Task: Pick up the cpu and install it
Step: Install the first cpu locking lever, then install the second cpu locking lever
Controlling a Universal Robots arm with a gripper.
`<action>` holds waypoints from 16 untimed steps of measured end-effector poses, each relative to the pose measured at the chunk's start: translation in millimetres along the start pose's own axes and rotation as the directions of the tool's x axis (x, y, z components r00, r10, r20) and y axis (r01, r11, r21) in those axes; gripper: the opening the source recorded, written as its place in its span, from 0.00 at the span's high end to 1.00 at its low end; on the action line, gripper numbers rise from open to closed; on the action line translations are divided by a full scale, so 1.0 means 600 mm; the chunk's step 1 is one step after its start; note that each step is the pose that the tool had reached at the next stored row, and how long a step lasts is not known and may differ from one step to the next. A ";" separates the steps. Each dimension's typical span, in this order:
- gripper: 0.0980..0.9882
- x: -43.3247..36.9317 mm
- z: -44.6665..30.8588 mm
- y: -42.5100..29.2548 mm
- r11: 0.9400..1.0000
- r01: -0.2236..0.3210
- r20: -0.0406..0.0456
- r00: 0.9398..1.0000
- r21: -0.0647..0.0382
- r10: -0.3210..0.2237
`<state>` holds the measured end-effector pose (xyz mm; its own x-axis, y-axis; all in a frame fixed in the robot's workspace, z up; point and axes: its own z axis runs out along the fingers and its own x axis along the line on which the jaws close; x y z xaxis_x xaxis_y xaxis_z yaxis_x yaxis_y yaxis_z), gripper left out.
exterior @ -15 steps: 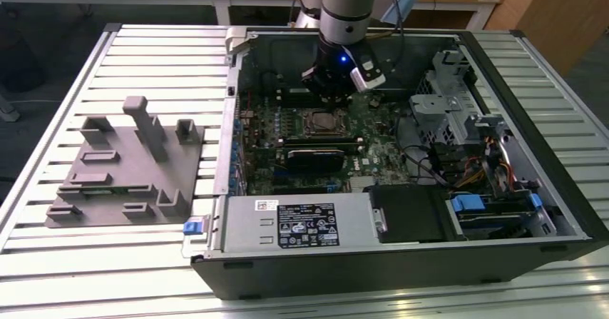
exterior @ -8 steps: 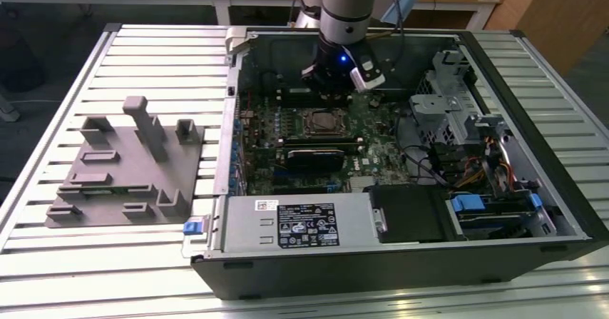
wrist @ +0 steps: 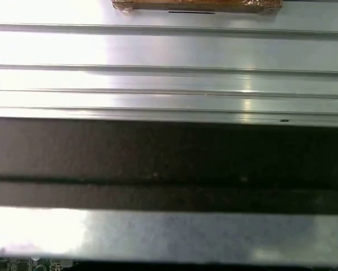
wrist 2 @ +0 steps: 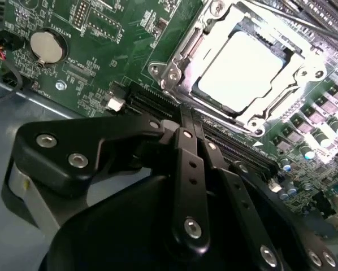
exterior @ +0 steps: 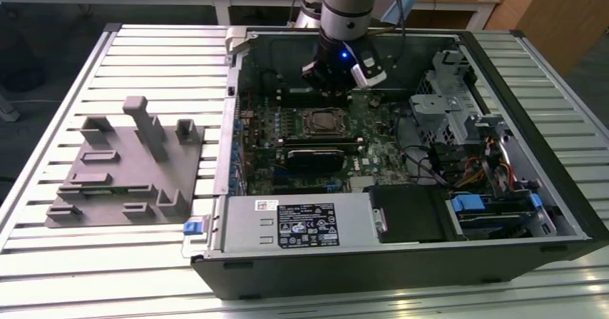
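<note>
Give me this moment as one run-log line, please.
cpu: seated in motherboard socket | gripper: shut, empty, above board beside socket | grey fixture: on table, outside case

Open computer case (exterior: 400, 262) on slatted table (exterior: 142, 55), hand (exterior: 335, 89) above motherboard (exterior: 314, 148)

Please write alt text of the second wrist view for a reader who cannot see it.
A pale silver cpu sits in its metal socket frame on a green motherboard. The black pincer, fingers together and holding nothing, hangs in front of it, beside the socket. A round coin battery lies on the board.
</note>
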<state>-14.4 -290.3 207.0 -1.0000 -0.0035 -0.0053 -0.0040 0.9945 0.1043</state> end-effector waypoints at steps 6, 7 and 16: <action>0.99 0.000 -0.001 -0.004 1.000 0.000 0.000 1.000 0.000 0.000; 0.99 0.000 -0.001 -0.005 1.000 0.000 0.000 1.000 0.000 0.000; 0.99 0.000 -0.002 -0.015 1.000 0.000 0.000 1.000 0.000 0.000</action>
<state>-14.3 -299.5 207.0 -1.0000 -0.0035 -0.0052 -0.0040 0.9946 0.1042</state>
